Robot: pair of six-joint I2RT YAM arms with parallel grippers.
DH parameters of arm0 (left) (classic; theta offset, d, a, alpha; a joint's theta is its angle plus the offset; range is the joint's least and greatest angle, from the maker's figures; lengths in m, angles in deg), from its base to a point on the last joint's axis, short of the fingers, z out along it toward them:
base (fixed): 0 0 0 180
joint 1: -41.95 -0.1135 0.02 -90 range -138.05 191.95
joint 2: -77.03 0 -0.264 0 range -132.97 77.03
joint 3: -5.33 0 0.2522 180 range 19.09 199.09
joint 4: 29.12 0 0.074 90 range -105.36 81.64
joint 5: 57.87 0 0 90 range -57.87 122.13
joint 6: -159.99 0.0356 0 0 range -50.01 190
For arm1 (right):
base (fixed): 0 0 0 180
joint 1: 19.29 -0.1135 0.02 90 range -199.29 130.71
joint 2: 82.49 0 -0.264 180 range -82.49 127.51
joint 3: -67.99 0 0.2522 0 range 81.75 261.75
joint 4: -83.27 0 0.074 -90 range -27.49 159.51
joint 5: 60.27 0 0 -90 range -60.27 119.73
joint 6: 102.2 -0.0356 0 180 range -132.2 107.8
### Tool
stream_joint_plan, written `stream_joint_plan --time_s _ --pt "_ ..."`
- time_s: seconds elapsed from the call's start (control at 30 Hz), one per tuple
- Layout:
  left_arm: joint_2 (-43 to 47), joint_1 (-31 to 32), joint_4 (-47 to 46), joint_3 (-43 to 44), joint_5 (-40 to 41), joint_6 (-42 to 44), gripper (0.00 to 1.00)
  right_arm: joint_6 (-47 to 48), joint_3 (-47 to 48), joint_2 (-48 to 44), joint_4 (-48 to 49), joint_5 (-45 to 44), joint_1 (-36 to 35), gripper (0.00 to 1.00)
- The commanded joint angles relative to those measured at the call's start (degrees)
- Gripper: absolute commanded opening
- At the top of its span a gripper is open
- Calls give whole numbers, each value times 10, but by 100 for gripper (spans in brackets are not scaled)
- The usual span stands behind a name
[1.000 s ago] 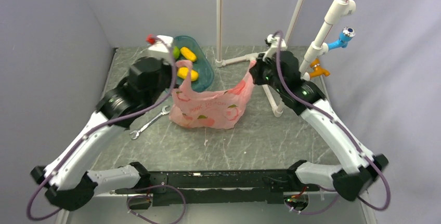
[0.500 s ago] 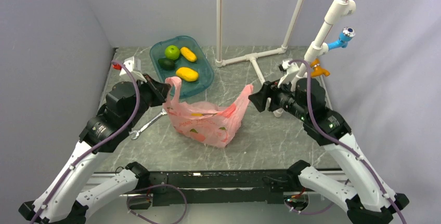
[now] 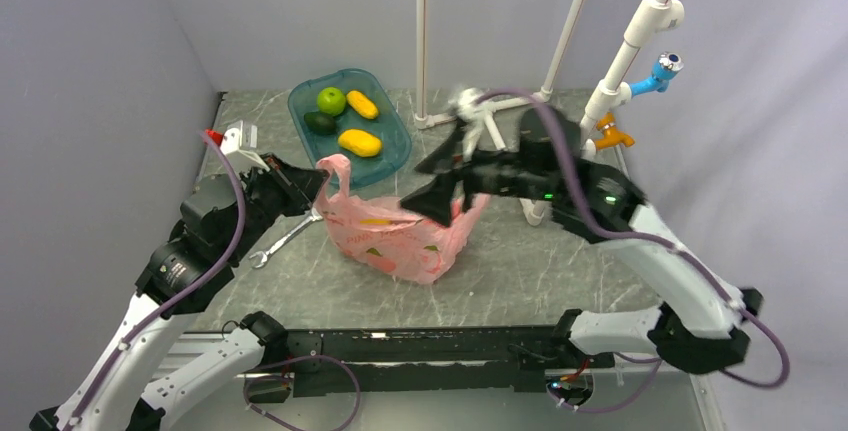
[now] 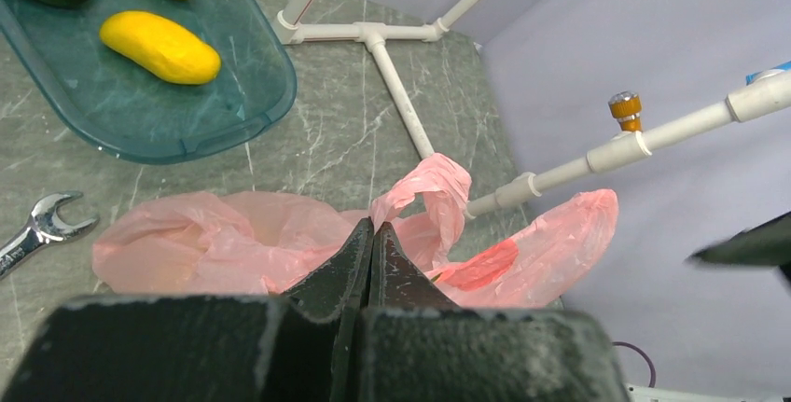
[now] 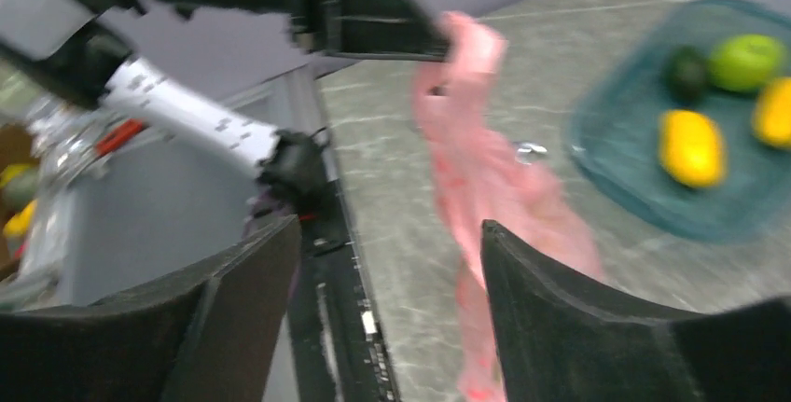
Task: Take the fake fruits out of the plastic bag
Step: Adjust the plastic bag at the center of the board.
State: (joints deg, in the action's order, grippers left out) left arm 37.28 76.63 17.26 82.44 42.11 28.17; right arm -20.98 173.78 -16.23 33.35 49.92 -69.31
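The pink plastic bag (image 3: pixel 395 236) hangs above the table. My left gripper (image 3: pixel 318 175) is shut on its left loop handle (image 4: pixel 437 186), which it holds upright. A yellow shape (image 3: pixel 378 220) shows through the bag's top; I cannot tell which fruit it is. My right gripper (image 3: pixel 432 183) is blurred and hovers open over the bag's right side with nothing between its fingers (image 5: pixel 522 276). The bag (image 5: pixel 476 173) hangs ahead of that gripper (image 5: pixel 392 239). Two yellow fake fruits (image 3: pixel 360 142) (image 3: pixel 363 104) lie in the teal tray (image 3: pixel 396 147).
The tray also holds a green apple (image 3: pixel 331 101) and a dark avocado (image 3: pixel 320 122). A wrench (image 3: pixel 285 238) lies left of the bag. White pipe framing (image 3: pixel 490 116) stands behind, with orange (image 3: pixel 610 132) and blue (image 3: pixel 660 72) taps at right.
My right gripper has let go of the bag's right handle, opened and swung left over the bag. The bag has sagged lower. My left arm has drawn back, still holding its handle.
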Motion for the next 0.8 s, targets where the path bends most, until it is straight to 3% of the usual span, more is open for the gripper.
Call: stream_joint_plan --time_s 0.0,0.1,0.2,0.33,0.77 --pt "-8 -2 3 33 3 0 0 27 11 93 50 16 -77 64" --pt "-4 -2 10 37 6 2 0 17 -20 127 84 -29 -92 21" --pt "0 -2 14 38 7 2 0 32 -70 143 135 -72 -102 0" --pt "4 -3 18 41 6 2 0 63 -168 129 267 -88 -115 0" --pt "3 -2 27 52 -4 7 0 140 -167 221 326 -188 -130 0"
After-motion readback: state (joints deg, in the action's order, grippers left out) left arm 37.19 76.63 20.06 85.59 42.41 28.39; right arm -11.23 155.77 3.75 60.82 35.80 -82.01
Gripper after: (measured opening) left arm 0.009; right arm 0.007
